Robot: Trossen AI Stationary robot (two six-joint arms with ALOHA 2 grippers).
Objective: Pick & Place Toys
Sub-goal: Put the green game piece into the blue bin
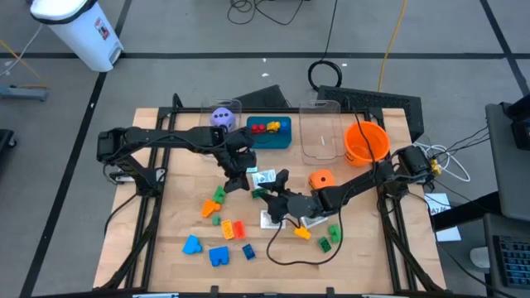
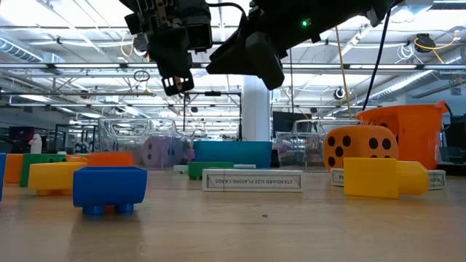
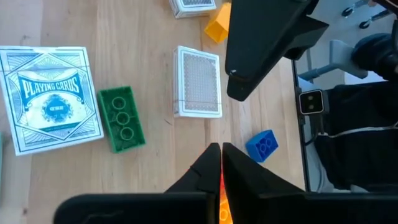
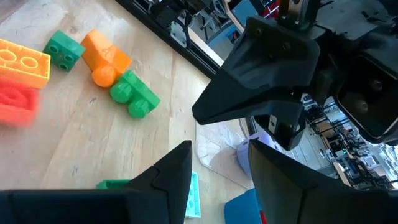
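Toys lie scattered on the wooden table: green and orange bricks (image 1: 217,199), blue bricks (image 1: 218,256), yellow and red bricks (image 1: 232,228), an orange dotted die (image 1: 320,178) and a purple die (image 1: 221,116) inside a clear bin. A playing-card box (image 3: 50,99), a green brick (image 3: 121,118) and a card deck (image 3: 198,82) lie flat below my left gripper (image 3: 219,154). It hangs shut above the table's middle (image 1: 238,182), with nothing between its tips. My right gripper (image 4: 219,163) is open and empty, close beside the left one (image 1: 272,187), well above the table.
A teal tray (image 1: 281,139) with red and yellow toys, a second clear bin (image 1: 319,132) and an orange bowl (image 1: 366,141) stand along the far side. A black cable (image 1: 290,258) runs over the near part of the table. The two grippers hang very close together.
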